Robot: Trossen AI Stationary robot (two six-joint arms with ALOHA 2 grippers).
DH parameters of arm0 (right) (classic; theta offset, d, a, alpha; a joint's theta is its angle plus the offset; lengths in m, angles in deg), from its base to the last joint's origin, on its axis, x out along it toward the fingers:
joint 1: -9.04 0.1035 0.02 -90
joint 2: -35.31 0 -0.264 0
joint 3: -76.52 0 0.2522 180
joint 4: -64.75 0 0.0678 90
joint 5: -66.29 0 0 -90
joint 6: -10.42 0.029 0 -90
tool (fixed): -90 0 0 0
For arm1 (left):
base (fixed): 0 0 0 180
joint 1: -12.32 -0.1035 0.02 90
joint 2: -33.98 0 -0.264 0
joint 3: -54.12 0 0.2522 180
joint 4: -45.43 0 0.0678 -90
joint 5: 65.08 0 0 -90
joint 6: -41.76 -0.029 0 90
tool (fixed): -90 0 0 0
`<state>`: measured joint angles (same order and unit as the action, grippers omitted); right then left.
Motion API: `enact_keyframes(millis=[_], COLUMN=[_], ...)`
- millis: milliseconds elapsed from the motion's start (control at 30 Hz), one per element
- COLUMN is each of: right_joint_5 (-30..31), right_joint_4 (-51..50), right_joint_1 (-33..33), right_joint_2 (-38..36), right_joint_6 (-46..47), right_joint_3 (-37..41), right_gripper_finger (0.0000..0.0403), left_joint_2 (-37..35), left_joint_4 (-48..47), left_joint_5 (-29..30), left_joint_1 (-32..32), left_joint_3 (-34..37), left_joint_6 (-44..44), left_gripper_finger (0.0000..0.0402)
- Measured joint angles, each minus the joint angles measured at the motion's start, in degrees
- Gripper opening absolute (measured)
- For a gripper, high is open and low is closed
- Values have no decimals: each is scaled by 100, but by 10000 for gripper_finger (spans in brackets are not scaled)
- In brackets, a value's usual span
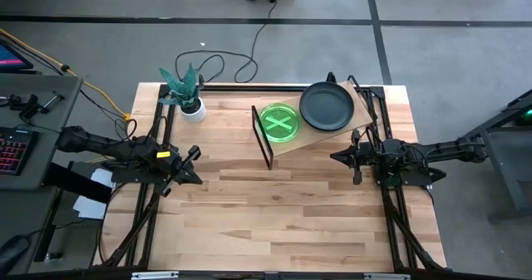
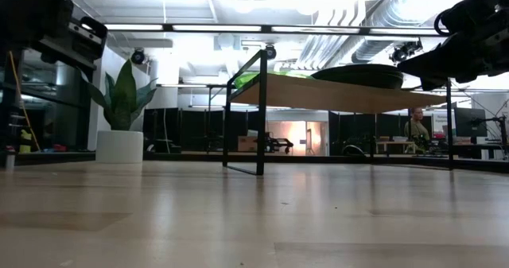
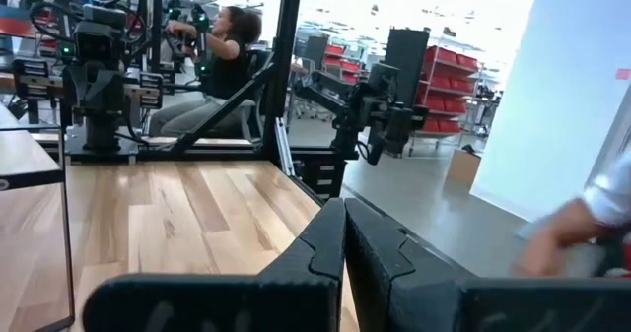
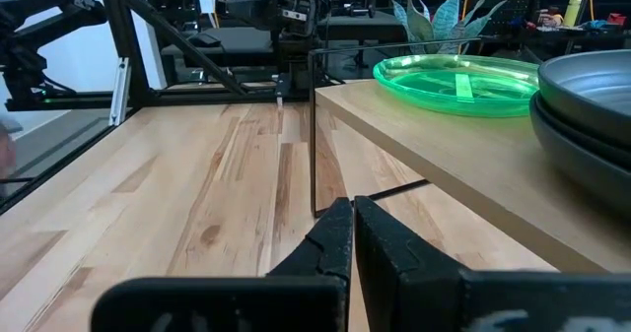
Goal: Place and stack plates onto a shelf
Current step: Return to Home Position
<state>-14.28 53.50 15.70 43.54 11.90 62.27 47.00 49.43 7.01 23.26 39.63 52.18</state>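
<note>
Counter (image 1: 283, 222): carries the shelf at its far side.
Shelf (image 1: 316, 139): tilted, and both stacks lie on it.
Dark plates (image 1: 326, 107): stacked on the right part.
Green plates (image 1: 278, 122): stacked just beside them.
Left gripper (image 1: 193, 165): over the counter's left side, fingers (image 3: 315, 263) pressed together and holding nothing.
Right gripper (image 1: 339, 157): near the shelf's front corner, fingers (image 4: 320, 253) pressed together and holding nothing.
Advice: draw the right arm straight back, so it does not touch the frame.

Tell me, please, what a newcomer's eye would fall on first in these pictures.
The neon-green plates glow on the tilted shelf at the back of the table, with the dark grey plates stacked beside them. The left gripper and right gripper hover shut at either side of the table, both empty.
</note>
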Motion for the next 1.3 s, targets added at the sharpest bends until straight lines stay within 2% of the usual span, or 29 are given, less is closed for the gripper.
enact_keyframes(millis=[467,600,867,1000,1067,1167,1300], right_joint_5=[0,2,2,2,2,2,2], right_joint_4=[0,0,0,0,0,0,0], right_joint_1=[1,2,2,1,2,2,2], right_joint_2=[0,2,2,2,2,2,2], right_joint_6=[0,2,0,1,0,0,2], right_joint_3=[1,2,2,2,2,2,2], right_gripper_finger=[0,0,0,0,0,0,0], left_joint_2=[0,-325,-1141,-1285,-1284,-1281,-1281], left_joint_4=[-1,-172,-374,-237,-334,-744,-1440], left_joint_5=[11,13,12,175,209,670,2150], left_joint_1=[0,7,-484,-701,-751,-820,-892], left_joint_3=[0,-2,-4,-6,-7,-4,-1], left_joint_6=[-3,-7,-31,-1027,-1197,-940,-262], left_gripper_finger=[1,1,1,1,1,1,1])
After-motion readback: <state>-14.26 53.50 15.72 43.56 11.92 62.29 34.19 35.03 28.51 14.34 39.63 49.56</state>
